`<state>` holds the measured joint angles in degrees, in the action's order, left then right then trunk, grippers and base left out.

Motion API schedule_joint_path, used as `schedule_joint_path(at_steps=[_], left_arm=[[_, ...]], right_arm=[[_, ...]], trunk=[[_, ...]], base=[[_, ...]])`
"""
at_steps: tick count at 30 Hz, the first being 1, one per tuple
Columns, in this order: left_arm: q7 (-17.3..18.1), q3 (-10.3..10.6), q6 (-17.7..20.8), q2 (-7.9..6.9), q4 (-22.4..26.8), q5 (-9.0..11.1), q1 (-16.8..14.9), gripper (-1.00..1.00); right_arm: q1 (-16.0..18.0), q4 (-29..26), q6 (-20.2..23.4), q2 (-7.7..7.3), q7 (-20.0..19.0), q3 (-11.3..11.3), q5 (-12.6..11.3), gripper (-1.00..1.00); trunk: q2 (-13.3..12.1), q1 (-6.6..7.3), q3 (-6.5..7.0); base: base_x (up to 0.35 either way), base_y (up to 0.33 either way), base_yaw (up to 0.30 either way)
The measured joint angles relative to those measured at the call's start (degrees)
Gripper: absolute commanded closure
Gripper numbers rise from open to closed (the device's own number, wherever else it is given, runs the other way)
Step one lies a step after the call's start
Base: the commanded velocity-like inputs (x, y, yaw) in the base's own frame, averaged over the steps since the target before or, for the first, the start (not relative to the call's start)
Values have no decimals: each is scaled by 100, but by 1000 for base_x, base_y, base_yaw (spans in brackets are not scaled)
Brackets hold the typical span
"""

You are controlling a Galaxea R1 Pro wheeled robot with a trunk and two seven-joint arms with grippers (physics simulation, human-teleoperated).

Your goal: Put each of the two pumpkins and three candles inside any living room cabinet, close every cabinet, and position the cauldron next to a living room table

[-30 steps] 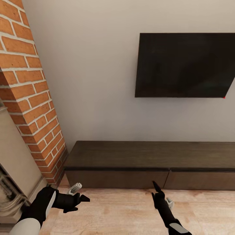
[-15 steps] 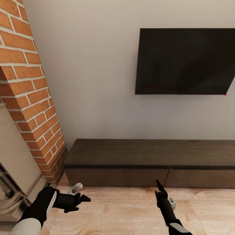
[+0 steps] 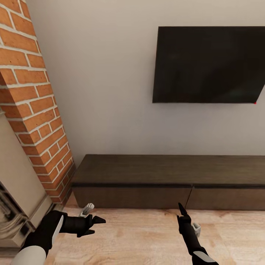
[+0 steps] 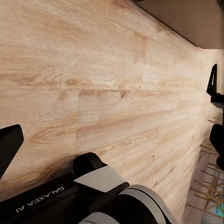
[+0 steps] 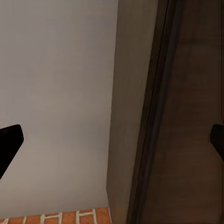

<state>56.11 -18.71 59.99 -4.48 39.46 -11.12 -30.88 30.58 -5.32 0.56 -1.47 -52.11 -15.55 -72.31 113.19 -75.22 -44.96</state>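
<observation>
Cabinet (image 3: 173, 180) stands low against the pale wall (image 3: 110, 92), its long dark-brown top bare and both front panels flush and shut, with a thin seam between them. A black television (image 3: 209, 64) hangs on the wall above it, and a brick column (image 3: 33, 110) rises at the cabinet's left end beside a pale fireplace surround (image 3: 14, 176). The left gripper (image 3: 96, 221) hovers over the wooden floor (image 3: 140, 239) in front of the cabinet's left panel, its fingers spread apart and empty. The right gripper (image 3: 182, 211) hangs just before the seam, pointing toward the cabinet; in the right wrist view its two fingertips (image 5: 9, 142) sit wide apart with nothing between them, framing the cabinet (image 5: 186, 112) and the wall (image 5: 56, 93).
</observation>
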Motion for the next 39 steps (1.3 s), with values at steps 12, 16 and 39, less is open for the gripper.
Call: schedule_joint_path(at_steps=[12,16,39], left_arm=[[39,-35,-3,-16,1,26,-4,-100],[126,-35,0,-17,1,21,-1,-100],[707,-11,-6,-158,7,11,-5,-100]], right_arm=[[0,-4,-4,-10,-16,8,7,-100],[0,-4,-11,-11,-11,8,7,-100],[0,-4,3,-11,-29,-3,-6,-100]], trunk=[[481,-264,-215],[642,-351,-287],[1564,-857,-700]], base=[[0,0,0],[0,0,0],[0,0,0]])
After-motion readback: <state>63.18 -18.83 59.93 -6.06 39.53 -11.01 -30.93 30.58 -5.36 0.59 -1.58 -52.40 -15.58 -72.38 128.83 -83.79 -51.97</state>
